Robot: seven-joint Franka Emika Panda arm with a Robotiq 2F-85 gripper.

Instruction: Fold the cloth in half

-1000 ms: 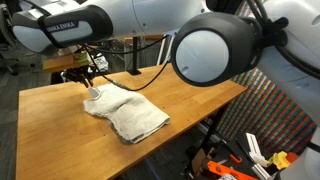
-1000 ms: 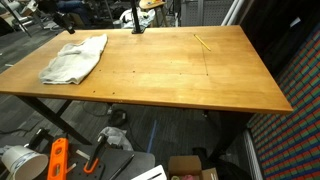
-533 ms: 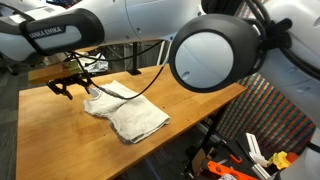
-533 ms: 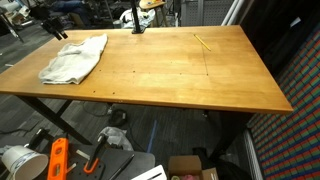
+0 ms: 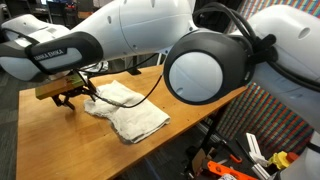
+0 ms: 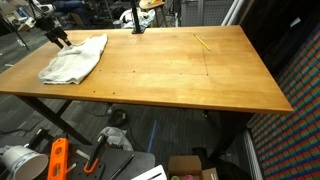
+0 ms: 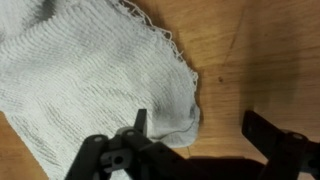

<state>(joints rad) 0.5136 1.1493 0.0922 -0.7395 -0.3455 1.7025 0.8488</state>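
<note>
**1. Obscured items.** In an exterior view, the arm and its white housings filled most of the frame and covered part of the far edge of the bench. The claw showed there only as a dark shape in shadow, and its jaws could not be read from that side. In the wrist view the cloth was cut off at the 9 and 12 o'clock edges, and the claw body was cut off at 6 o'clock. That view showed the two fingers standing wide apart with nothing clamped between them. One finger overlapped the frayed corner of the cloth, but contact could not be confirmed.

**2. Surface and room.** The bench was an orange-brown wooden top on dark legs. In an exterior view the cloth lay rumpled toward 10 o'clock on the top. Whether it was doubled over could not be told. The claw stood just off the cloth's 11 o'clock corner. A yellow stick lay well apart, toward 1 o'clock. In front of the bench lay an orange tool, a white round container and a cardboard box, all partly cut off at 6 o'clock.

**3. Counts.** One arm, one claw with two fingers, one cloth and one yellow stick.
</note>
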